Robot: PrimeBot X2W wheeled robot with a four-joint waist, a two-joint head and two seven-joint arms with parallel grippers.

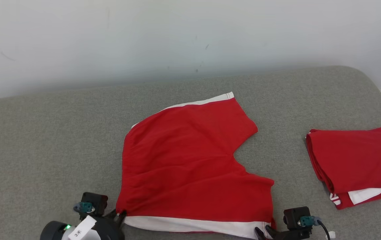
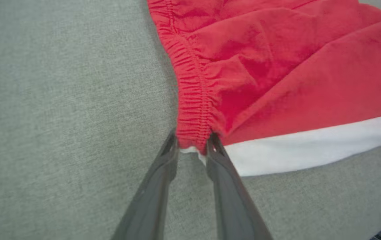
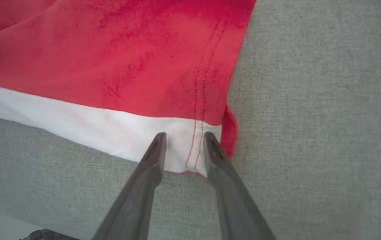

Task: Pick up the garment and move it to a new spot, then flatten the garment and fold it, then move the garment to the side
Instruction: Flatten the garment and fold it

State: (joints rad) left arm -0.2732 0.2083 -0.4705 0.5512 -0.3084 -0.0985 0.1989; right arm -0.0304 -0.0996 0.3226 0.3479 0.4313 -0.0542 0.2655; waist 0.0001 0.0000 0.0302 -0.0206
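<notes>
Folded red garment (image 1: 357, 160) with white trim lies at the right of the bench (image 1: 44, 140), well apart from the red shorts (image 1: 190, 156); pale wall (image 1: 177, 33) behind. Bench cover is grey, woven, with rounded corners. Shorts lie spread flat mid-bench: thin red cloth, gathered elastic waistband (image 2: 190, 100), white stripe (image 1: 193, 225) along the near edge. Left end effector (image 2: 192, 141) straddles the waistband's near corner, tips touching cloth on both sides; cannot tell if clamped. Right end effector (image 3: 184, 138) has its fingers apart, tips on the stripe beside the leg-hem stitching.
</notes>
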